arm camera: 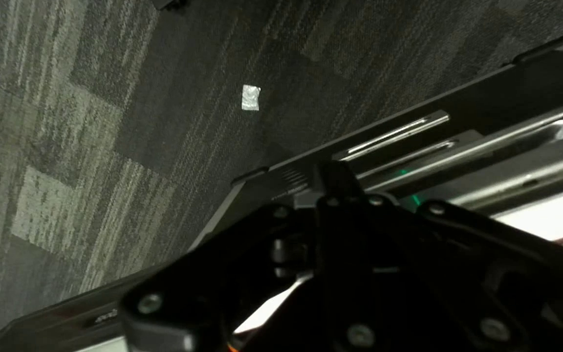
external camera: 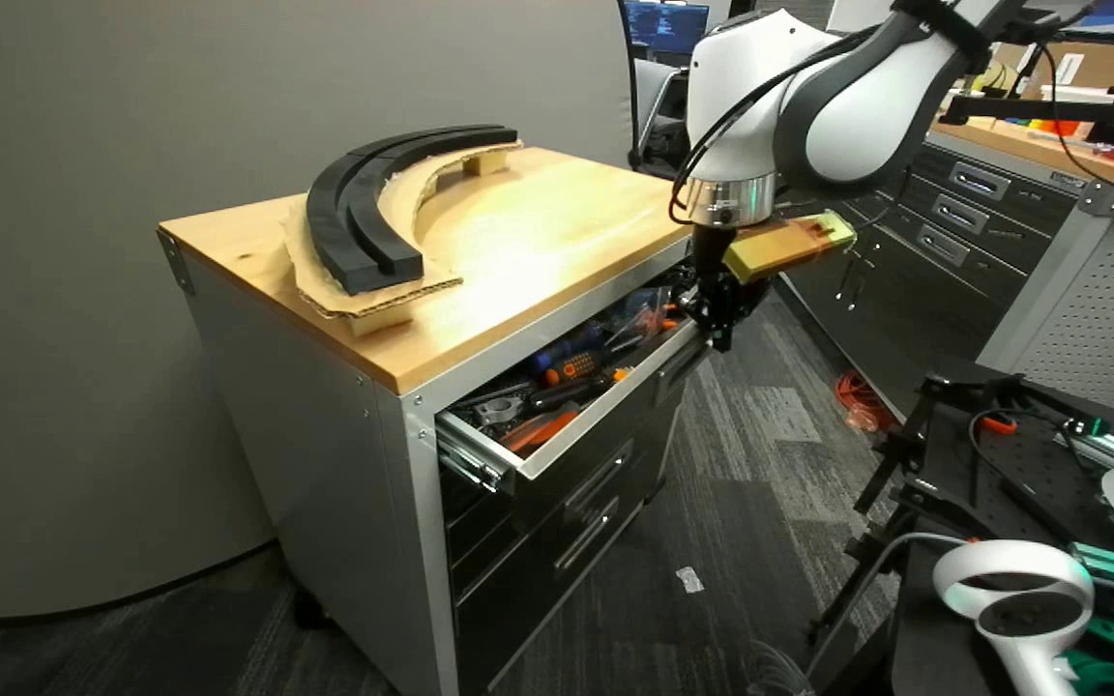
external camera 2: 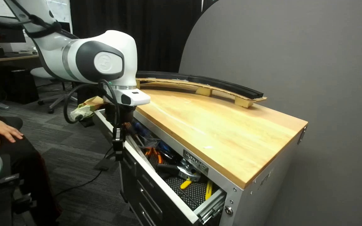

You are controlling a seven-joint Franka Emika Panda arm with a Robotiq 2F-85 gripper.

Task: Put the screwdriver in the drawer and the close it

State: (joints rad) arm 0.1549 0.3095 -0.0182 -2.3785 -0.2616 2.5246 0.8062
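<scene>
We're seeing the end effector (external camera: 722, 336), closed and seemingly empty, at the front of the pulled-out drawer (external camera: 605, 408); we're not making out the screwdriver, but for closing we're favouring a slow, square push.

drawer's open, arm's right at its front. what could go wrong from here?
Tools lie jumbled in the drawer; one could catch as it shuts. The cable loops out above the hand and might snag when the arm moves. I can't tell whether the short yellow handle is the screwdriver, so closing could leave that out.
</scene>
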